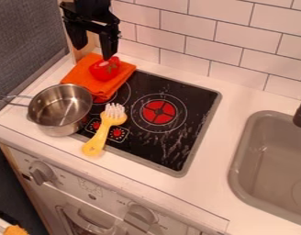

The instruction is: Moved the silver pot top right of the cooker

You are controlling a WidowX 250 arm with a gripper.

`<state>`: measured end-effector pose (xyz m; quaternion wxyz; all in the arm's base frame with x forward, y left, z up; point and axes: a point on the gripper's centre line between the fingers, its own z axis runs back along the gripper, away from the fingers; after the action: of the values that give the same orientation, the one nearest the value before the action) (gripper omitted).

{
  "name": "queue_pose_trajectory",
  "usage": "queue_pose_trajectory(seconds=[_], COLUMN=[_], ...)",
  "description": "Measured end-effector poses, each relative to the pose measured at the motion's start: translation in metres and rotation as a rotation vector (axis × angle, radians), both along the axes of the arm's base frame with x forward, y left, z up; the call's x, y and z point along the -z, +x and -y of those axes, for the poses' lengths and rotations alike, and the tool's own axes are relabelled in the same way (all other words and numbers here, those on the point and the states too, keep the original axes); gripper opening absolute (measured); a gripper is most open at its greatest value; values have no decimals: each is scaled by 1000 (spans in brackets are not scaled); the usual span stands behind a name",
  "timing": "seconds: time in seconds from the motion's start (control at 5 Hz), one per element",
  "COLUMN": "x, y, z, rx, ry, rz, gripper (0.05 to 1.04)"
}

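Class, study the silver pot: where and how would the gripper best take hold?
Probably the silver pot's rim on the camera's side, from above, one finger inside, one outside: it stands upright and open, that wall clear of the orange cloth and yellow brush.

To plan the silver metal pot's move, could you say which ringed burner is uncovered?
The right-hand, red-centred black burner; folded orange cloth partly covers the left one.

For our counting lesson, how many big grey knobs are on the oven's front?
2: one knob towards the left, another knob further right, nearer the bottom edge. Others may be hidden.
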<state>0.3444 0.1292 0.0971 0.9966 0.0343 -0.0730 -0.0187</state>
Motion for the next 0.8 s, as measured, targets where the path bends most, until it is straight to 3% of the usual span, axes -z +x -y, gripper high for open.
queue_pose_trajectory(seconds=[0.2,0.4,0.6,0.8], x=[15,33,41,49], y=[-4,-34,-53,-79], z=[2,9,10,13], rx=[-5,-23,-51,-46], ry=[-16,-25,-3,15], rz=[-38,-108,-153,-238], gripper=[1000,1000,1000,1000])
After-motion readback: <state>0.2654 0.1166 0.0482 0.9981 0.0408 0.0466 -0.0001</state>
